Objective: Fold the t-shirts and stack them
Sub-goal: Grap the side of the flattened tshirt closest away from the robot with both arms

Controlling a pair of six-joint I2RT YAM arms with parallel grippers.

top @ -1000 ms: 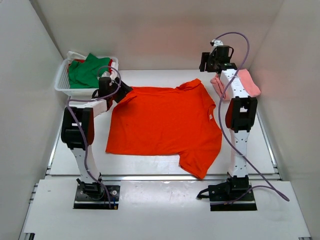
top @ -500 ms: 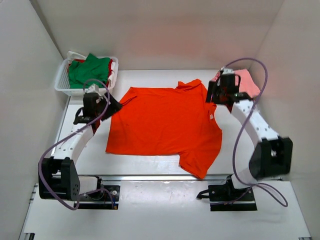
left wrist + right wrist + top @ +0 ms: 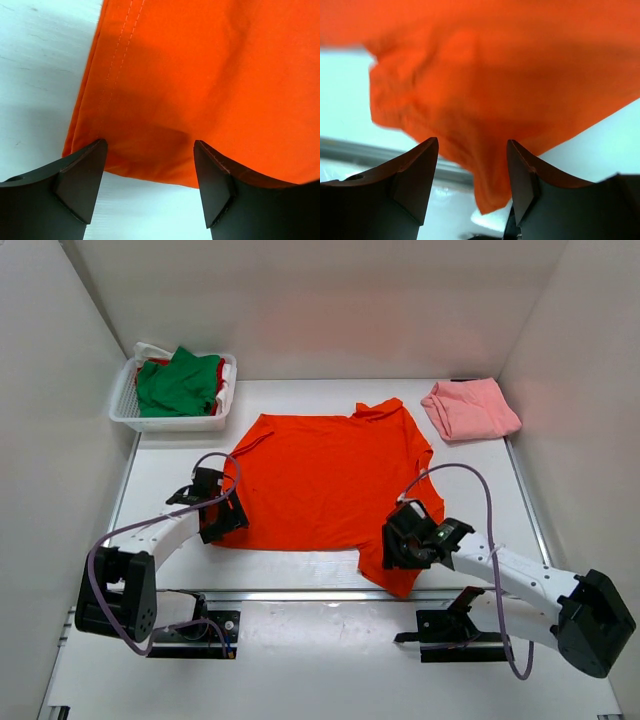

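jaws apart on both: right gripper (image 3: 472, 145) over the near sleeve of the orange-red t-shirt (image 3: 330, 480), left gripper (image 3: 150, 150) at its near left hem corner. it lies spread centrally; pink t-shirt (image 3: 470, 408) folded far right, green t-shirt (image 3: 178, 382) in basket (image 3: 125, 408) far left.

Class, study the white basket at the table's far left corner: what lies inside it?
A crumpled green t-shirt lies on top in the basket. A red t-shirt peeks out beneath it. The green one covers most of it and anything lying lower.
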